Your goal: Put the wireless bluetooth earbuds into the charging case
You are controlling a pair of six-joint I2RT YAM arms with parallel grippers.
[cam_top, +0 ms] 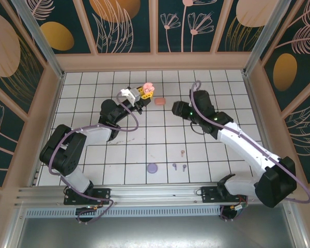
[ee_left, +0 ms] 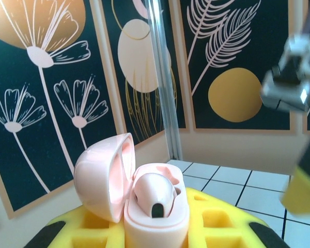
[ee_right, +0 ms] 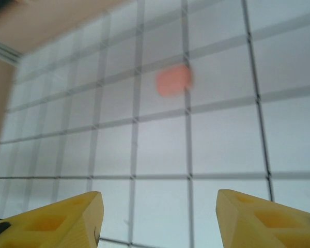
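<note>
Top view bright & even, diffuse light from overhead; only faint soft shadows under the arms on the white tabletop [cam_top: 160, 150], slight sheen on the metal rail [cam_top: 144, 192] along its near edge. Left wrist cam: pink case [ee_left: 155, 206] fairly sharp w/ soft highlights, grey shape [ee_left: 292, 77] at upper right out of focus. Right wrist cam smeared throughout: grid lines soft, coral case [ee_right: 173, 81] just a fuzzy blob, right gripper [ee_right: 157, 219] tips blurry.

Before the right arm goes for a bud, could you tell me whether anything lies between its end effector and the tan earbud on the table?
Nothing visible does: bare tiles lie between the right end effector and the tan earbud.
</note>
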